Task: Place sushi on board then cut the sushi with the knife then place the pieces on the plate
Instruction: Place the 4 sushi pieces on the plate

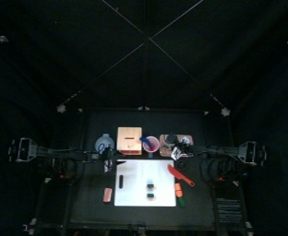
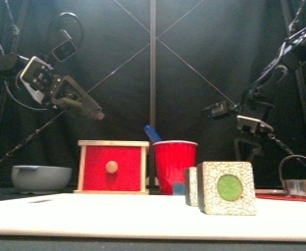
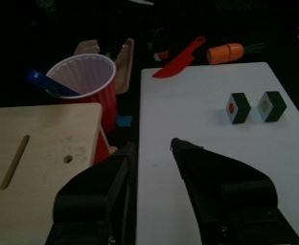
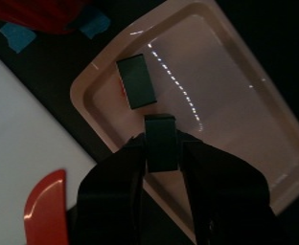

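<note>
Your right hand [image 4: 161, 155] is clamped on one dark green sushi piece [image 4: 159, 124] over the pink tray [image 4: 229, 86] (can't tell whether it touches the tray floor). A second piece [image 4: 135, 78] lies flat in the tray, near the held one but apart from it. The red knife [image 4: 43, 206] lies at the right edge of the white board [image 3: 191, 115], beside the tray.

Your left hand [image 3: 149, 153] is empty with its jaws spread wide. It hangs over the board's left part, just beside the wooden box [image 3: 37, 144]. There are two more pieces [image 3: 240, 107] side by side on the board, well clear of that hand. The red cup [image 3: 78, 77] stands on the counter next to the box, with the blue knife [image 3: 50, 84] sticking out of it.
</note>
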